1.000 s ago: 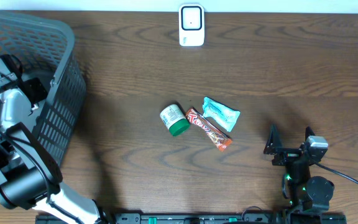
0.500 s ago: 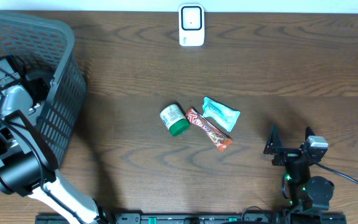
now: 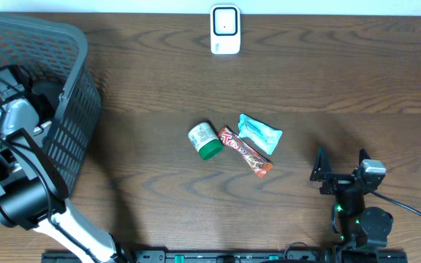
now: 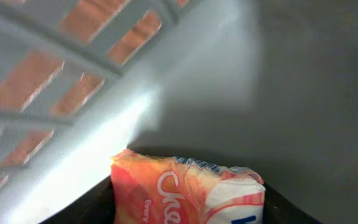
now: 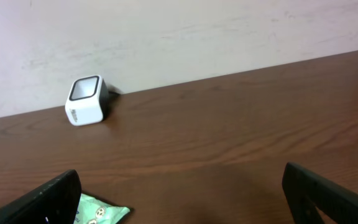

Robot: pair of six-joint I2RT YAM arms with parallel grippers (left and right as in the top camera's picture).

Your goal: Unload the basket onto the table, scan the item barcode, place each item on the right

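Note:
An orange and white packet (image 4: 185, 186) lies on the grey basket's floor in the left wrist view. My left gripper (image 4: 188, 214) is closing on it, one dark finger at each side. From overhead, the left arm (image 3: 17, 117) reaches down into the basket (image 3: 75, 109) and hides its jaws. The white barcode scanner (image 3: 225, 29) stands at the table's far edge and shows in the right wrist view as a small white scanner (image 5: 86, 101). My right gripper (image 3: 340, 166) rests open at the front right, nothing between its fingers (image 5: 48, 199).
Mid-table lie a green-lidded jar (image 3: 205, 140), a red candy bar (image 3: 245, 152) and a teal packet (image 3: 259, 133). The teal packet's corner (image 5: 98, 211) shows by my right gripper's left finger. The basket's lattice wall (image 4: 73, 74) rises close behind the orange packet.
The left arm has shifted slightly inside the basket and its jaws are closing in on the orange packet. The right arm and the items on the table have not moved.

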